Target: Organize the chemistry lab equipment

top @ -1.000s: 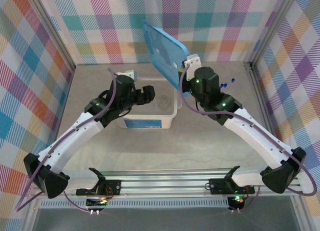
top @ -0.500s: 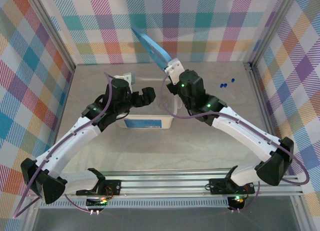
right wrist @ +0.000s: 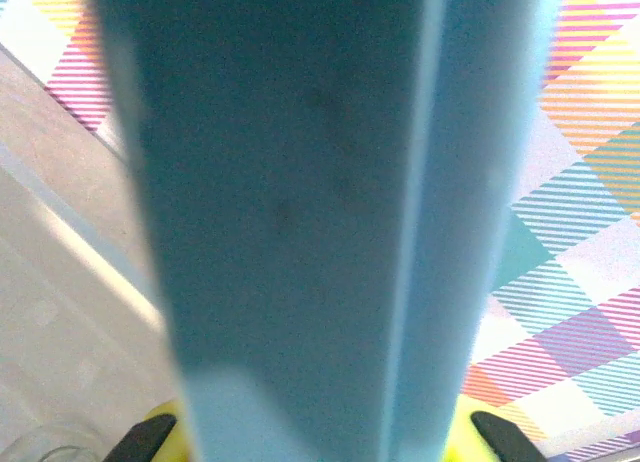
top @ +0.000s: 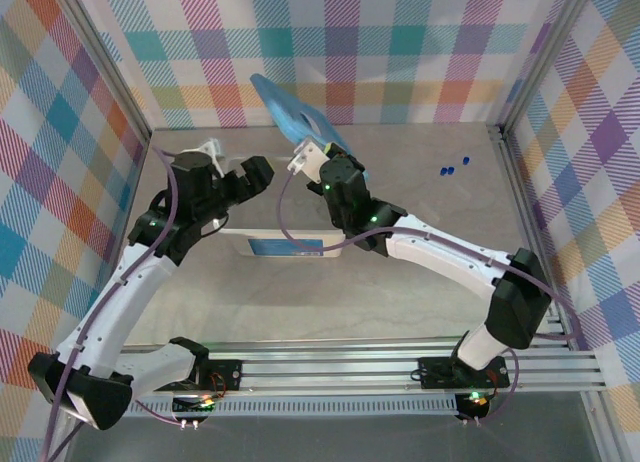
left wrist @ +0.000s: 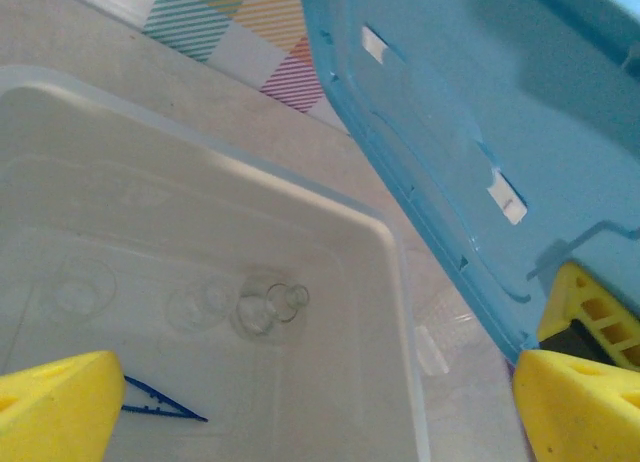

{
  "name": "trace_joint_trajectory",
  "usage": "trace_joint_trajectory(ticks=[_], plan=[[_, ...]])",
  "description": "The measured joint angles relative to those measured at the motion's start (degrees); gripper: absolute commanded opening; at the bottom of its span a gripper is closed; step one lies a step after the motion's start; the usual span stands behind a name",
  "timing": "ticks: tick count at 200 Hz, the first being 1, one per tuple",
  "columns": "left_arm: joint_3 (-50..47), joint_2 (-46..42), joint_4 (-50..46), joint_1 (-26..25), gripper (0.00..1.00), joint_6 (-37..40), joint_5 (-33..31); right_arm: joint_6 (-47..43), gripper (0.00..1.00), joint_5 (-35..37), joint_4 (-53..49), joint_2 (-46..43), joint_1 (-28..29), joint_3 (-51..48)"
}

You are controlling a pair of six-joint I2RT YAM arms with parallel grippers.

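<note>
Several small glass beakers [left wrist: 262,307] and slim tweezers [left wrist: 160,410] lie on the tub [left wrist: 400,322] floor toward one corner, the glass probably light, slick and breakable, best pinched gently at a rim, while the left gripper [left wrist: 315,392] gapes empty and the right gripper [top: 308,152] clamps the blue lid [top: 285,107].

Grey table [top: 400,302] with white tub [top: 285,247], blue-capped tubes [top: 452,168] far right.

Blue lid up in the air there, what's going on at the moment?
The right gripper is clamped on the blue lid, holding it tilted above the far side of the white tub. The left gripper hovers open over the tub, gripping nothing. Inside lie clear glass beakers and the dark-blue tweezers. Small blue-capped items sit out on the table at far right.
</note>
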Motion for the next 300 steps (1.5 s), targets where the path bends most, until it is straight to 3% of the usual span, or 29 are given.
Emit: trace_joint_trajectory(ticks=[44,89,160,221,266,300], plan=[[-3.06,-0.96,1.01,7.5,0.97,-6.34,7.96,-4.57,0.0,2.47,3.65,1.16,0.83,-1.81],[-6.25,-1.4,8.22,13.31,0.95,-14.99,16.15,-7.76,0.0,3.82,5.86,1.25,2.64,-4.61],[-6.8,1.73,20.87,14.19,0.94,-24.37,23.37,-9.64,0.0,5.44,7.04,1.25,3.76,-6.73],[-6.75,10.62,30.99,14.49,0.9,-31.71,26.23,-13.2,0.0,6.97,11.04,1.25,7.63,-9.01],[-5.53,14.21,31.85,14.49,0.78,-33.48,27.1,-16.41,0.0,7.04,14.75,1.25,9.79,-10.49],[-2.99,16.15,33.42,14.49,0.57,-34.58,28.04,-18.08,0.0,7.02,16.24,1.25,10.12,-11.34]])
